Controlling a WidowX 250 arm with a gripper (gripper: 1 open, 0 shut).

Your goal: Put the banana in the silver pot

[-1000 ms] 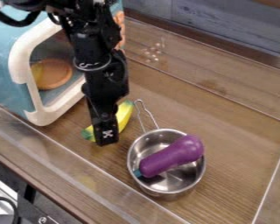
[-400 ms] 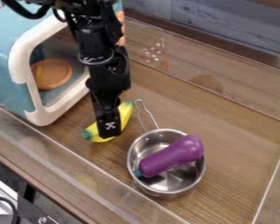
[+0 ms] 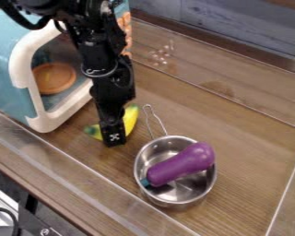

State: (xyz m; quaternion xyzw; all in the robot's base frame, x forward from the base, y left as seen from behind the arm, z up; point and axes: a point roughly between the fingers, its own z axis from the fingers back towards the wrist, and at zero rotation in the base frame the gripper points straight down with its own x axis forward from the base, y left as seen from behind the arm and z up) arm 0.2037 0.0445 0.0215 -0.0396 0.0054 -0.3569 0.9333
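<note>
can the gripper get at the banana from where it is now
Yes, it already has it. The gripper is closed on the banana, which lies on the wooden table beside the toy microwave and the silver pot; nothing sits between them.

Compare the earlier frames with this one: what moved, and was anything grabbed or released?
The arm shifted only slightly, its tool settling a little lower over the banana, which is mostly hidden behind it. The banana was taken hold of; nothing was let go. The banana moved, its left end now higher in the picture; the silver pot with the purple eggplant inside and the toy microwave stayed as they were.
</note>
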